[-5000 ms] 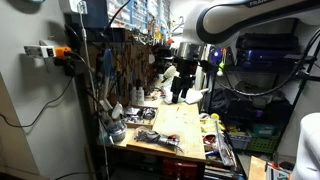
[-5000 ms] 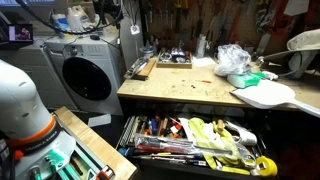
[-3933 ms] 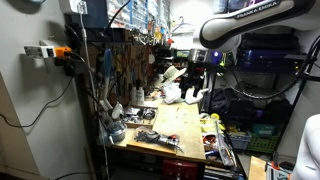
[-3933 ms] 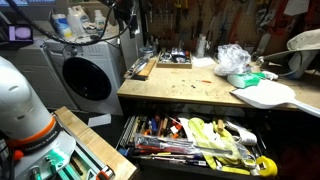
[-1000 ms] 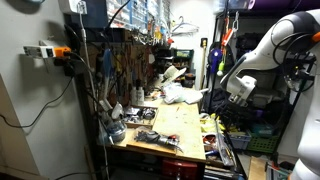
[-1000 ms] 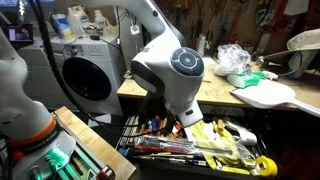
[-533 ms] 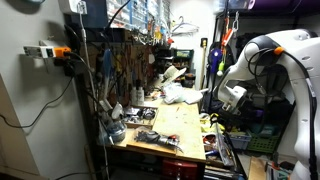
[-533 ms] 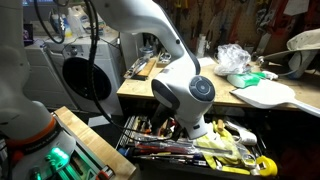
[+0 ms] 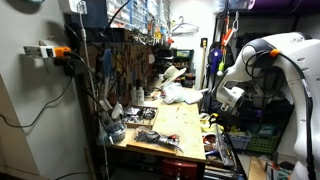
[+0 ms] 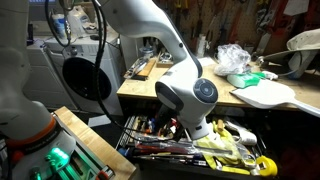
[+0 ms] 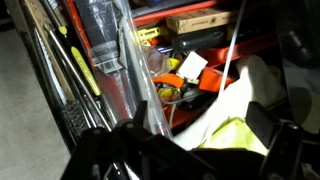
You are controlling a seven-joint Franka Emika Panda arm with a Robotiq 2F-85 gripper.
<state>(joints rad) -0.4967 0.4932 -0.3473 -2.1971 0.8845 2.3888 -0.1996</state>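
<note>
Five seconds before, the arm (image 10: 190, 95) had been held high toward the washing machine's side, and had been seen only at the left and top of the exterior view that faces the drawer (image 10: 128, 135). Since then it had been swung away from that side and brought down in front of the worktop's near edge. Within the last half second it had been lowered only a little further, so the descent was judged to be nearly finished. In the wrist view the tool (image 11: 197, 135) was seen hanging just above the open drawer's contents, its fingers (image 11: 112, 150) spread well apart and nothing clamped between them. Beneath the gap a yellow-green cloth (image 11: 240, 125) was found, lying in the right part of the drawer as that view shows it. An orange piece (image 11: 170, 82) and a white tag (image 11: 192, 66) lay just beyond it, and a clear plastic sleeve (image 11: 120, 50) lay to the left, beside long yellow-handled tools (image 11: 85, 70). No contact between the tool and the cloth could be made out. In an exterior view the yellow-green cloth (image 10: 225, 135) was seen right of the arm's wrist, among the hand tools. The work was therefore judged to have been shifted to the drawer, with the reach made and no grasp yet taken.
</note>
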